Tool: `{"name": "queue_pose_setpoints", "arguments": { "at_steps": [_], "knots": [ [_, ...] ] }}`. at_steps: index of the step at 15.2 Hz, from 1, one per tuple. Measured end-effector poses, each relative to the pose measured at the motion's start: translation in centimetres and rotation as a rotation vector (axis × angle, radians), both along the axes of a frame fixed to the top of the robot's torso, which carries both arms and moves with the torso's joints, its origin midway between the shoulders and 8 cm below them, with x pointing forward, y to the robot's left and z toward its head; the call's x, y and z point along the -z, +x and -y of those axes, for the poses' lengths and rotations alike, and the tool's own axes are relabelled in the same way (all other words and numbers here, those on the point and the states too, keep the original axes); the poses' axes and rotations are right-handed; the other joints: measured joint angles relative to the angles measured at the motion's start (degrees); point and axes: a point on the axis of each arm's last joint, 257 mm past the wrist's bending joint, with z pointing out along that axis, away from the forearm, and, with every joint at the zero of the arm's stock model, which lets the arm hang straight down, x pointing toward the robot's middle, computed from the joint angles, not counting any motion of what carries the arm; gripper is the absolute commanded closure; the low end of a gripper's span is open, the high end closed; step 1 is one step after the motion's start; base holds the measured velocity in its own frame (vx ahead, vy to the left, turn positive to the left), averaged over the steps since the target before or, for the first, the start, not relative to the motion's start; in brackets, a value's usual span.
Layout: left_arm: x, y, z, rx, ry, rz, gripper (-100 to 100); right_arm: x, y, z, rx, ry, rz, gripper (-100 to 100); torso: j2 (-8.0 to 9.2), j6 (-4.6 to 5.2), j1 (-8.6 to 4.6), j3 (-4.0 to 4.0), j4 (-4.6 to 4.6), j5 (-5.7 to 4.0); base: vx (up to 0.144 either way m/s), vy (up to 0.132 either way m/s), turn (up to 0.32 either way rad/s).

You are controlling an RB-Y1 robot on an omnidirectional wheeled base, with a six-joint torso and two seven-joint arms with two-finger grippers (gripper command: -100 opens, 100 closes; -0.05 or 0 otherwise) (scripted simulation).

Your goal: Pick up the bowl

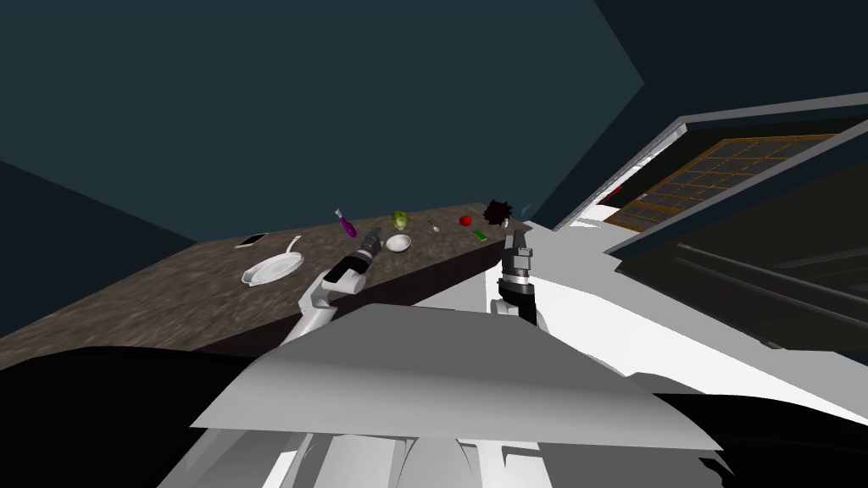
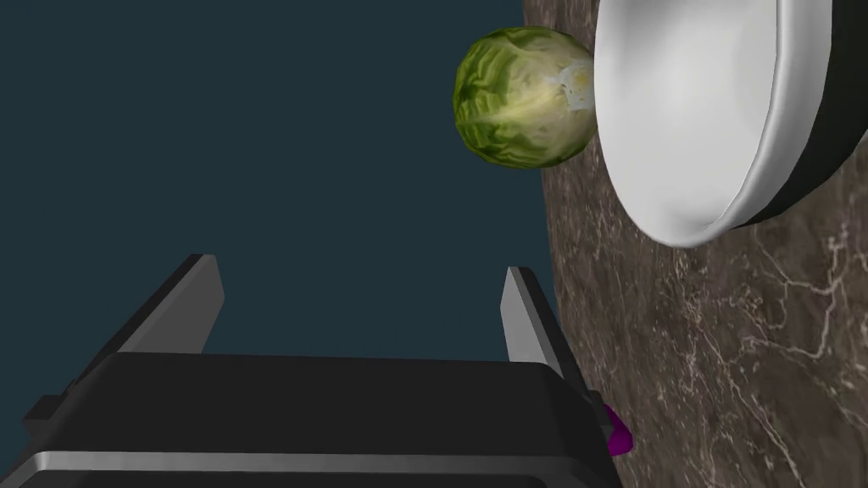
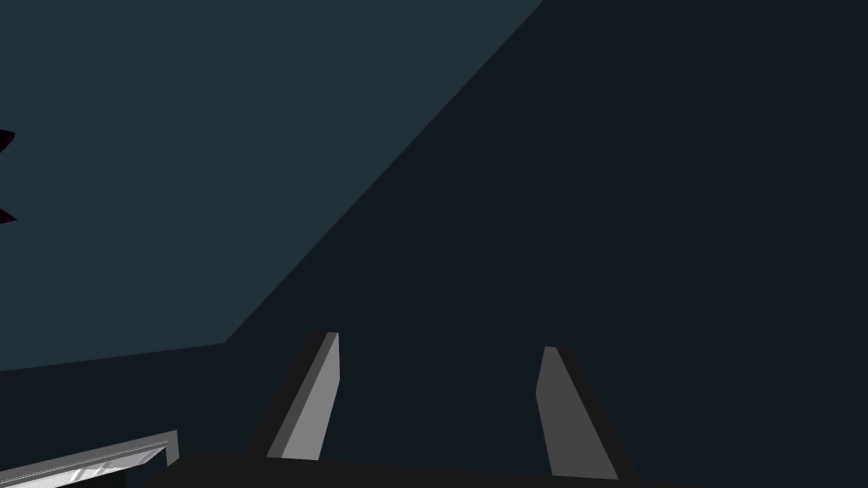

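Head view: white bowl (image 1: 398,243) sits on the brown stone-look countertop (image 1: 169,296), a green cabbage (image 1: 400,220) close behind it and a white frying pan (image 1: 273,268) well apart. Left gripper (image 1: 370,241) is just beside the bowl; right gripper (image 1: 514,241) hangs off the counter's end, idle. Left wrist view: blades spread wide with nothing between them. The bowl lies off to one blade's side, outside the gap; cabbage touching its rim or just behind, can't tell. Right wrist view: blades apart, empty. Step, as I judge: lining up the grasp. To do it well, shift the hand over so one blade goes inside the rim and one outside, then close without nudging the cabbage.
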Motion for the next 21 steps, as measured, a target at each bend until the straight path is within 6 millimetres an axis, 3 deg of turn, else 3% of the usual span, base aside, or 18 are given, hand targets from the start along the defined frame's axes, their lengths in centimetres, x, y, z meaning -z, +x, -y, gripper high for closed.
{"name": "queue_pose_setpoints", "arguments": {
  "at_steps": [11, 21],
  "knots": [
    [4.8, 1.3, -3.0, -0.055, -0.031, -0.224, -100, 0.0, 0.0, 0.0, 0.000, 0.000, 0.000, 0, -0.03, 0.00, -0.04, -0.02, -0.01, -0.01, 0.012, -0.029, -0.017],
    [8.3, 1.3, -5.6, -0.114, -0.060, -0.398, -100, 0.0, 0.0, 0.0, 0.000, 0.000, 0.000, 0, 0.00, -0.02, 0.02, 0.00, 0.00, 0.00, 0.011, -0.023, -0.016]
  ]
}}
